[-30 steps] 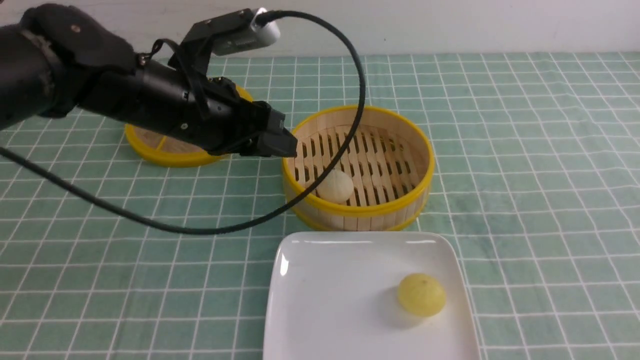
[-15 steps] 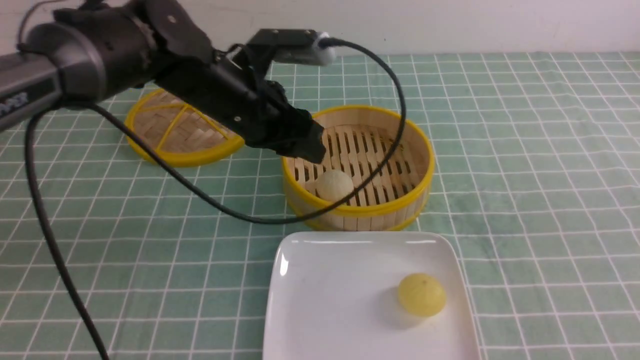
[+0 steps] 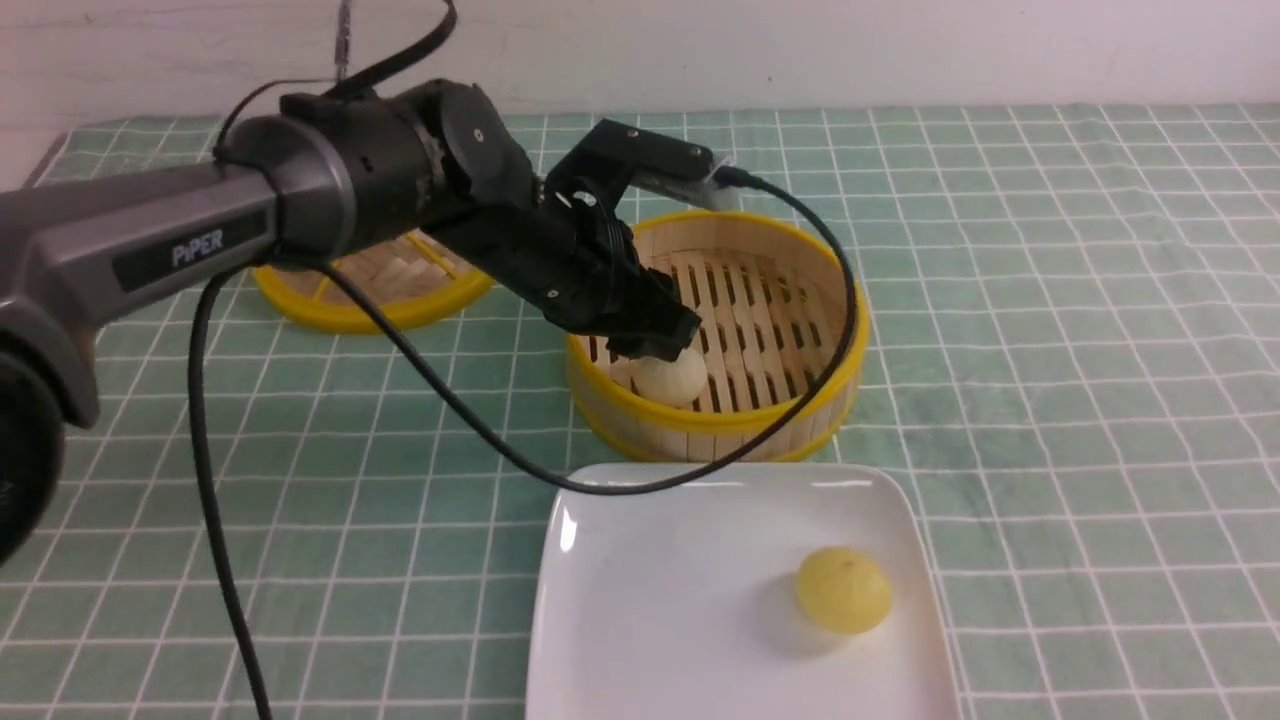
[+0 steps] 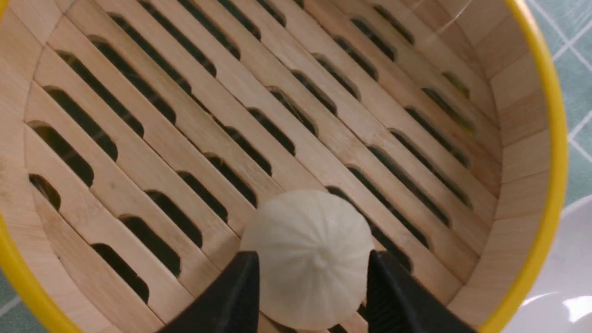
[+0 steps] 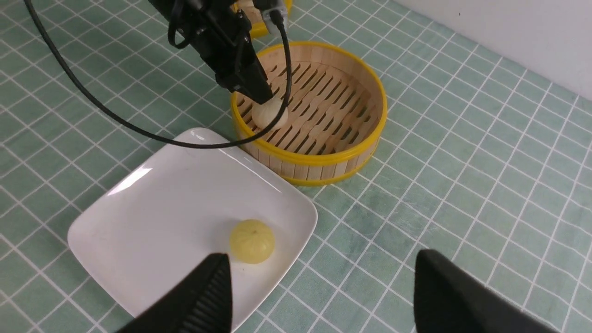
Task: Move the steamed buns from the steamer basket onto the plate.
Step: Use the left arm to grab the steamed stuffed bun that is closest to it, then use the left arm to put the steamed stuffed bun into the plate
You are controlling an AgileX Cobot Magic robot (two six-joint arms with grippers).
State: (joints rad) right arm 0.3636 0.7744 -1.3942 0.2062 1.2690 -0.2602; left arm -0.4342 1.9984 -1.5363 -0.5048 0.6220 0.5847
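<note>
Off-white bun is sat in steamer basket, near wall; L gripper is set w/ jaws flanking it for a side pinch, clamped or not can't be told. Yellow bun is parked on plate; R gripper is held wide open, empty.

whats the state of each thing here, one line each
steamer basket: uncovered, holds one bun
lid: off, lying beside the basket
plate: holds one bun
white bun: on basket floor
yellow bun: on plate
left claw: open, straddling white bun
right claw: open, empty
</note>
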